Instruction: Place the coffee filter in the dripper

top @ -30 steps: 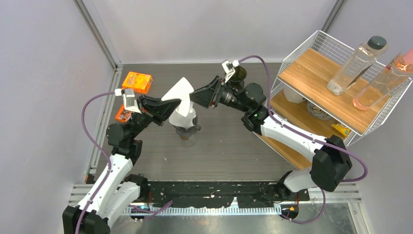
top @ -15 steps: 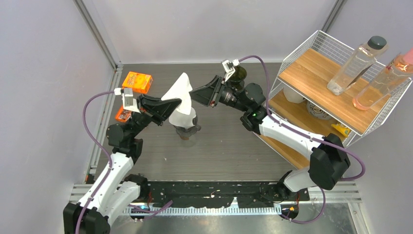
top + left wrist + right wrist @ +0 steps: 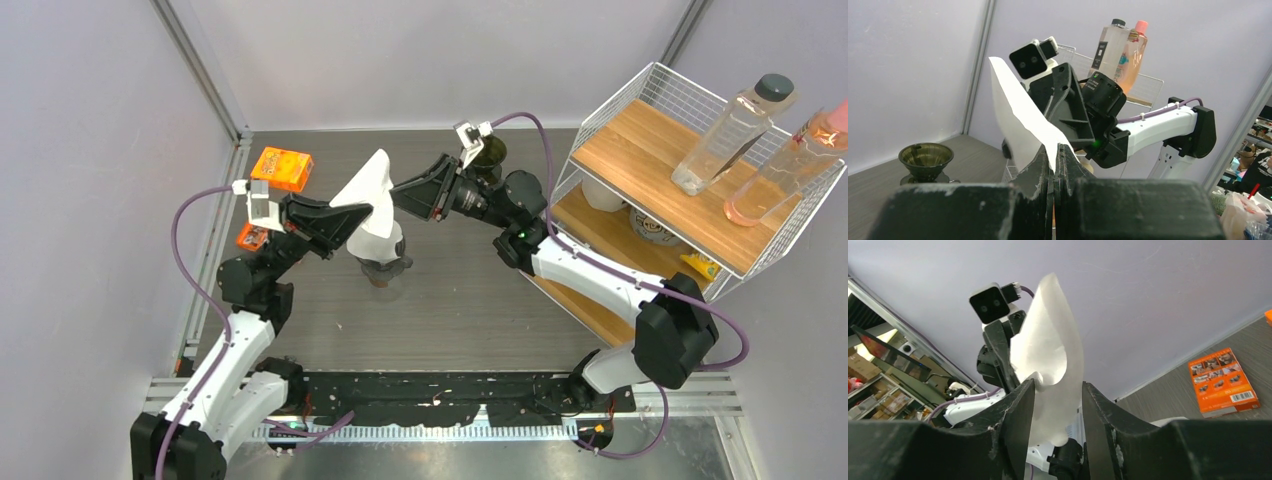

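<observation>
The white paper coffee filter [image 3: 372,188] hangs in the air above mid-table between my two grippers. My left gripper [image 3: 350,224] is shut on its lower corner; in the left wrist view the filter [image 3: 1018,120] rises from the closed jaws [image 3: 1054,150]. My right gripper [image 3: 393,203] is open, and its jaws straddle the filter's other side [image 3: 1053,335] with a gap [image 3: 1058,390]. The dark glass dripper [image 3: 489,152] stands at the back of the table, behind the right wrist. It also shows at the left of the left wrist view [image 3: 925,157].
A white object on a dark base [image 3: 383,262] stands right below the filter. An orange box [image 3: 281,168] and a smaller orange pack [image 3: 250,236] lie at the left. A wire rack with wooden shelves [image 3: 660,190] and two bottles [image 3: 735,125] fills the right.
Both grippers and the filter have risen slightly. The right gripper has closed partway; the left is still shut.
</observation>
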`<state>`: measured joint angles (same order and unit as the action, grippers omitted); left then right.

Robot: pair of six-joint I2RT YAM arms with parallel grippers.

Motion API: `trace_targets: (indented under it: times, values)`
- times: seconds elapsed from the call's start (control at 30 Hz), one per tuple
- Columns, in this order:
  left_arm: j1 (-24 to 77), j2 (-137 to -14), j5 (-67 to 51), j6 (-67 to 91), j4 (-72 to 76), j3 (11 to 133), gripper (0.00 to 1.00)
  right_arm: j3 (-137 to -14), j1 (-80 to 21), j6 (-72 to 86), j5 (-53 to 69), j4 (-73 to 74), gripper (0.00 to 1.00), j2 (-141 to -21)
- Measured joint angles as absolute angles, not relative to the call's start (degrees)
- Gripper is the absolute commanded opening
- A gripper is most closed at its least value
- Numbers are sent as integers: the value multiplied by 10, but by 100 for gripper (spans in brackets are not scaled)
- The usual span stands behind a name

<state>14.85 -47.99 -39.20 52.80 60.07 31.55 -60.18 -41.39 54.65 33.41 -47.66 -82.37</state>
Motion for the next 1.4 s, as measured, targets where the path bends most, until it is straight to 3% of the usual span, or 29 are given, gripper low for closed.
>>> trace_targets:
  times: [0.3, 1.07, 1.4]
  values:
    - [149, -452, -397, 541, 607, 316, 0, -596, -414, 503, 325, -411, 49, -822]
    - [149, -471, -401, 540, 610, 316, 0, -574, -414, 509, 371, -453, 57, -782]
    - [149, -457, -402, 537, 609, 313, 0, -544, -415, 433, 303, -349, 60, -708]
